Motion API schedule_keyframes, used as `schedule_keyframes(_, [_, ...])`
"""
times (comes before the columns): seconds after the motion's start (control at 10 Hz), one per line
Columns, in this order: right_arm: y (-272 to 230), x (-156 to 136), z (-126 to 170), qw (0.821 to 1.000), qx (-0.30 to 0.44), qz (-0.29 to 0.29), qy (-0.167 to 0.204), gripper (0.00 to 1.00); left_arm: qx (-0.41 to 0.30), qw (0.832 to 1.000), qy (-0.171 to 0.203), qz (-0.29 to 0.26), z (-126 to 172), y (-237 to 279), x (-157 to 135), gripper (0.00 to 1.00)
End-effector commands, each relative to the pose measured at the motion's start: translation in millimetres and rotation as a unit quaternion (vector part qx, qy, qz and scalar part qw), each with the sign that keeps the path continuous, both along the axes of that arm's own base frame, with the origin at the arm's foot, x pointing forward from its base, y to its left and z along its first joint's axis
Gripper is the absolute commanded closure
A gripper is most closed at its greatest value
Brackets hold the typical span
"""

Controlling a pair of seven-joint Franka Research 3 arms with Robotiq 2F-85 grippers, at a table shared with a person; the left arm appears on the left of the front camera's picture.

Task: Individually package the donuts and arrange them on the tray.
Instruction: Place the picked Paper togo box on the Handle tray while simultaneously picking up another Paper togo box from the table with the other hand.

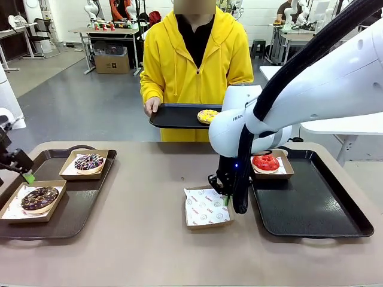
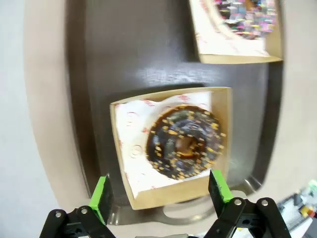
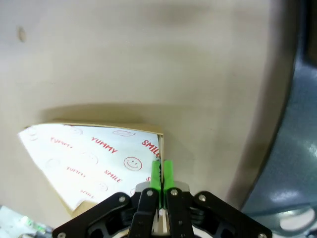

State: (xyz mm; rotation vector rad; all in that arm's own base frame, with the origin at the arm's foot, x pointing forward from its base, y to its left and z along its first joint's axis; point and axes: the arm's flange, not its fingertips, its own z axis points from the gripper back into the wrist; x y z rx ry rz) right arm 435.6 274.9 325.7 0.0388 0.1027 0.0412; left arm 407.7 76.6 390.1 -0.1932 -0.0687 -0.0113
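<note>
My right gripper (image 1: 226,198) (image 3: 161,173) is shut on the right rim of an empty paper box (image 1: 206,207) (image 3: 94,153) lined with printed paper, mid-table. A red donut (image 1: 266,162) sits in a box on the right tray (image 1: 323,209). On the left tray (image 1: 75,209) a chocolate donut (image 1: 40,198) (image 2: 185,141) and a dark donut with coloured sprinkles (image 1: 88,161) (image 2: 247,12) each lie in a box. My left gripper (image 1: 25,174) (image 2: 159,192) hangs open above the near edge of the chocolate donut's box. The person holds a third tray (image 1: 173,116) bearing a yellow donut (image 1: 207,115).
The right tray's dark rim (image 3: 292,139) lies close beside my right gripper. Bare table stretches between the two trays and along the near edge. The person stands at the far side, behind the table's middle.
</note>
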Motion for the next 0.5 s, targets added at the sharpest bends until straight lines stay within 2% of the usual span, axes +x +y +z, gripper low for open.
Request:
schedule_keyframes(0.0, [1,-7,59,0.999,-0.006,-0.027,-0.023,1.00,-0.120,0.992,-0.011,-0.033,33,30,-8,0.00])
schedule_keyframes(0.2, [-6,-1,112,0.998,0.000,-0.038,-0.045,1.00,-0.230,0.972,-0.025,-0.044,55,68,-9,0.00])
schedule_keyframes(0.4, [-8,21,154,0.998,0.005,-0.047,-0.047,1.00,-0.342,0.936,-0.060,-0.056,66,110,-7,0.00])
